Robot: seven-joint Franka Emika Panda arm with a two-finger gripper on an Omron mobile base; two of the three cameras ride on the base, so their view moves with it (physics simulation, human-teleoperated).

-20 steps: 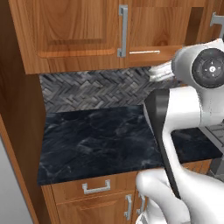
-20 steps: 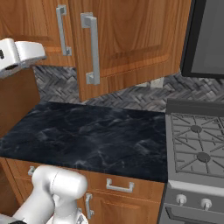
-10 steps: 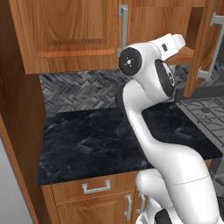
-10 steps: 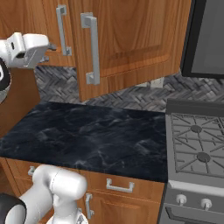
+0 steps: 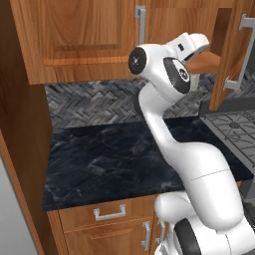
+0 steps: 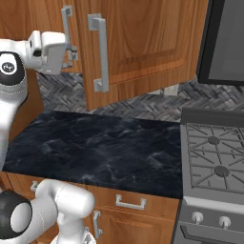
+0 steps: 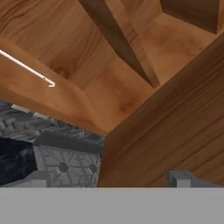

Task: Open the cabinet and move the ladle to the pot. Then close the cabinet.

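Gripper [image 6: 71, 53] up at the cabinet [image 6: 143, 43], jaws spread wide and holding nothing, right door [image 5: 234, 50] swung ajar, hand peering into wooden interior [image 7: 131, 87], stove [image 6: 214, 157] beyond the black counter's [image 6: 95, 147] right edge

The arm [image 5: 199, 164] was glossy white with rounded, bulbous links; dark grey round caps marked its joints; its blocky white tool [image 6: 71, 51] carried small grey fingers

1. Your cabinet [image 6: 143, 43] is reddish-brown wood with raised panels and long silver bar handles [image 6: 98, 52].
2. Its right door [image 5: 231, 55] stands swung ajar, toward three o'clock in the left base view.
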